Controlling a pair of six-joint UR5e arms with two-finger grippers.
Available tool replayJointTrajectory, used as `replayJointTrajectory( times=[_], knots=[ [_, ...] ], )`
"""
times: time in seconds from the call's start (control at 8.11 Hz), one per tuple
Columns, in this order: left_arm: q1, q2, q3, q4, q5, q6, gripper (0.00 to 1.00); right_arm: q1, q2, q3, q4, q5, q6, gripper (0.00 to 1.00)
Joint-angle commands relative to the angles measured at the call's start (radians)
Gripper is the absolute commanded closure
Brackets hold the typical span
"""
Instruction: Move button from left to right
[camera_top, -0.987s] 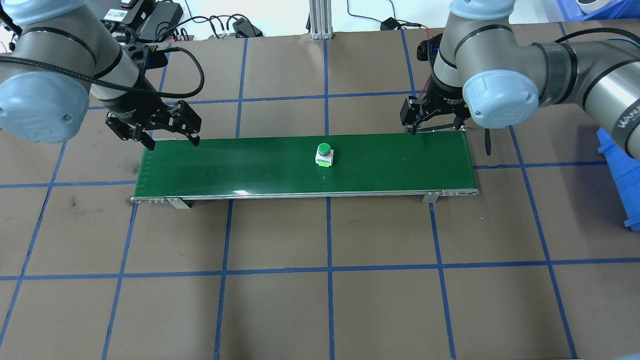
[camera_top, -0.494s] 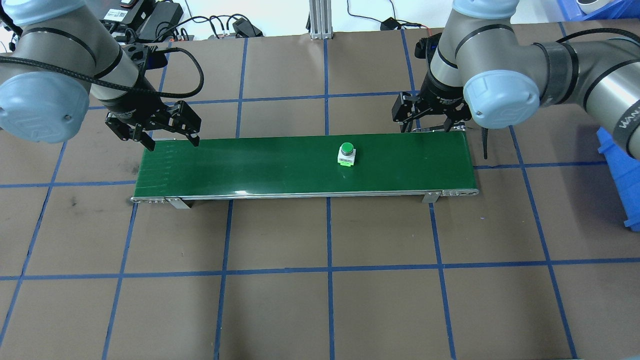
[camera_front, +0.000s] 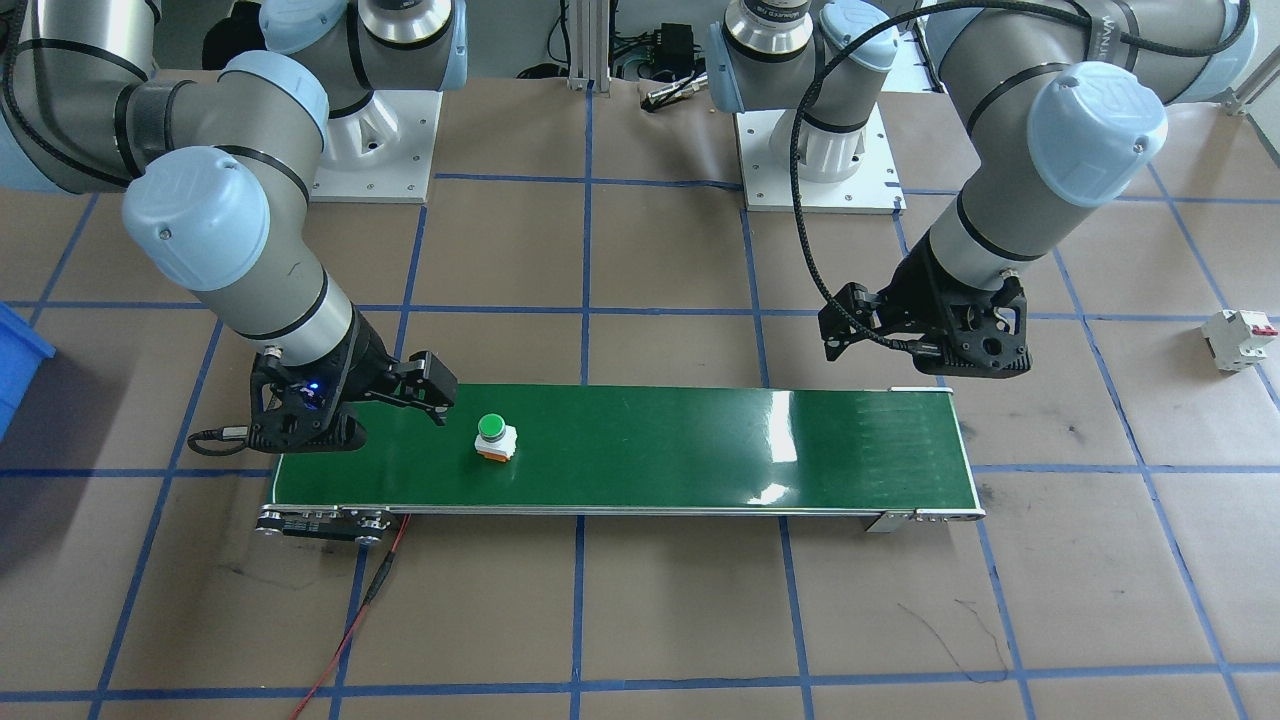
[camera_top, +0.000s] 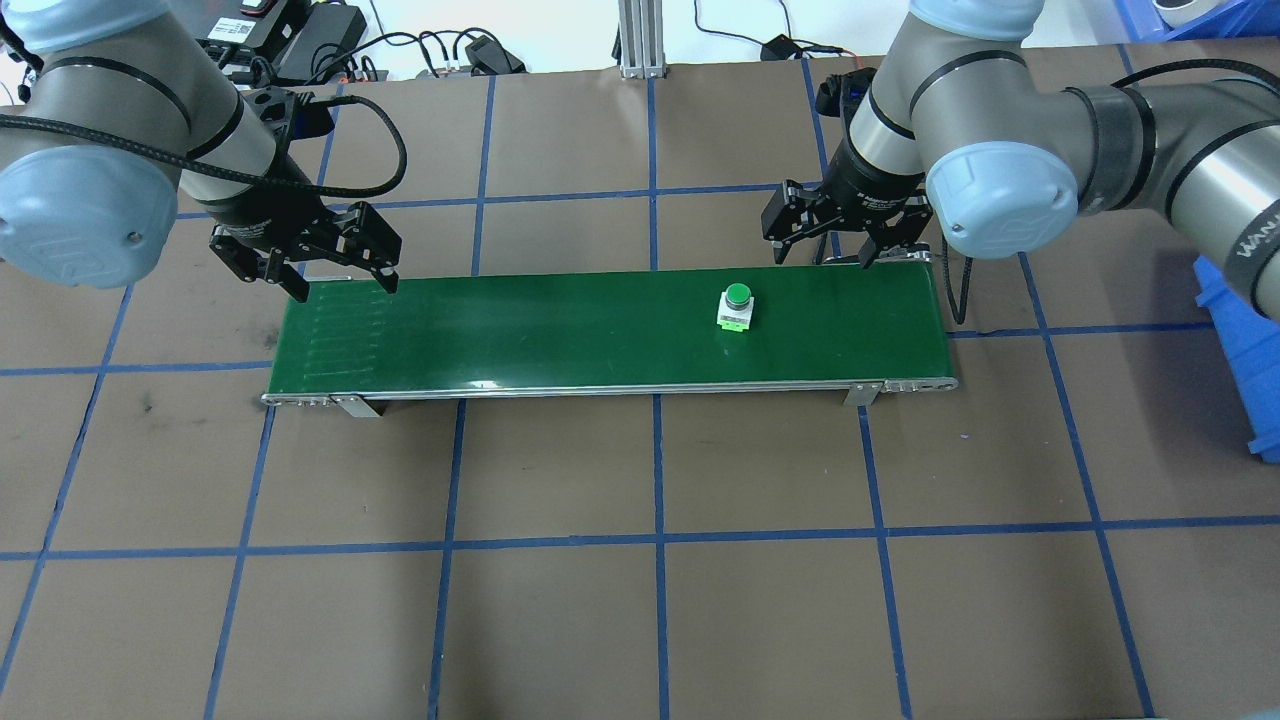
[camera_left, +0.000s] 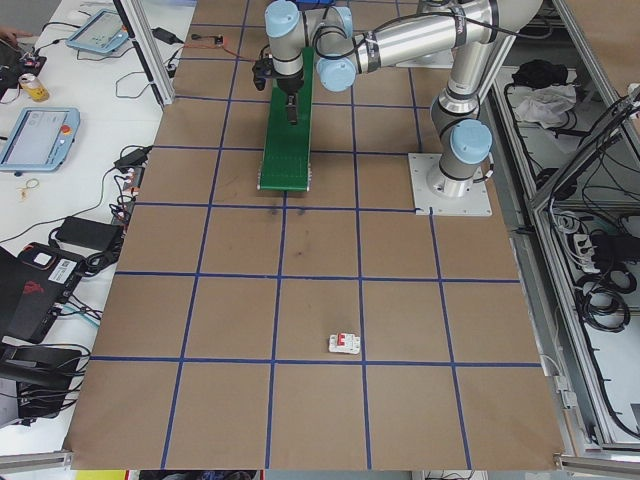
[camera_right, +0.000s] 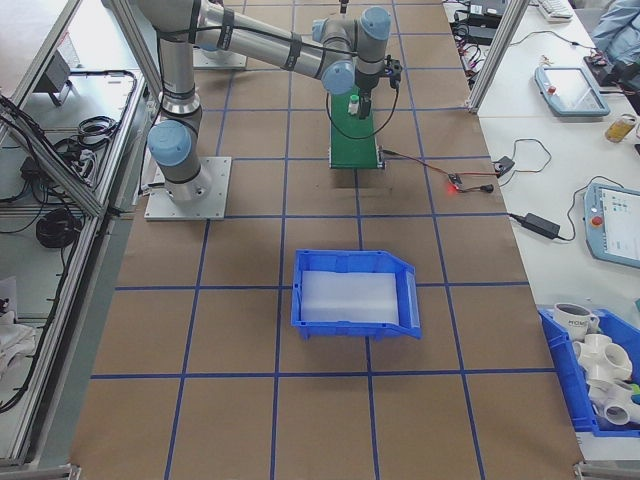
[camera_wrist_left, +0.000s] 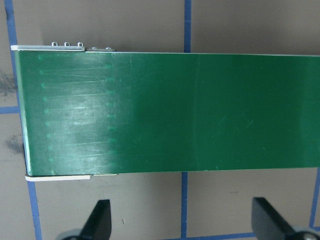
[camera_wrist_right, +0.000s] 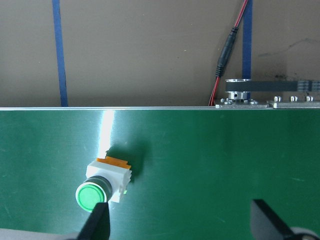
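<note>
Button (camera_top: 737, 306) rides right along the green belt (camera_top: 500, 335)!
Both grippers gape, empty: right gripper (camera_top: 826, 228) has shifted leftward toward it, left gripper (camera_top: 304, 255) unmoved at the belt's start.

Green-capped button (camera_top: 736, 307), green belt (camera_top: 520, 330)

In the right wrist view the right gripper's fingers (camera_wrist_right: 97, 222) are cut off by the bottom edge — one tip just overlaps the button (camera_wrist_right: 102, 185), hiding its lower rim.
</note>
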Motion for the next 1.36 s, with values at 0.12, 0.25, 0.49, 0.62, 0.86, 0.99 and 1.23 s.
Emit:
replayJointTrajectory(
  times=[0.12, 0.25, 0.49, 0.62, 0.86, 0.99, 1.23],
  knots=[
    [0.000, -0.014, 0.005, 0.007, 0.001, 0.000, 0.00, 0.000, 0.003, 0.044, -0.028, 0.011, 0.038, 0.00],
    [0.000, -0.014, 0.001, 0.007, 0.001, 0.002, 0.00, 0.000, 0.014, 0.046, -0.028, 0.013, 0.046, 0.00],
    [0.000, -0.013, 0.001, 0.007, 0.002, 0.023, 0.00, 0.000, 0.061, 0.044, -0.028, -0.010, 0.043, 0.00],
    [0.000, -0.011, 0.001, 0.007, 0.001, 0.023, 0.00, 0.000, 0.092, 0.043, -0.031, -0.015, 0.043, 0.00],
    [0.002, -0.008, 0.001, 0.007, 0.002, 0.052, 0.00, -0.020, 0.100, 0.041, -0.034, -0.074, 0.035, 0.31],
    [0.002, -0.008, 0.002, 0.007, 0.002, 0.054, 0.00, -0.046, 0.100, 0.041, -0.027, -0.078, 0.013, 0.59],
    [0.002, -0.006, 0.001, 0.007, 0.002, 0.054, 0.00, -0.086, 0.094, 0.041, -0.017, -0.073, -0.037, 0.84]
  ],
)
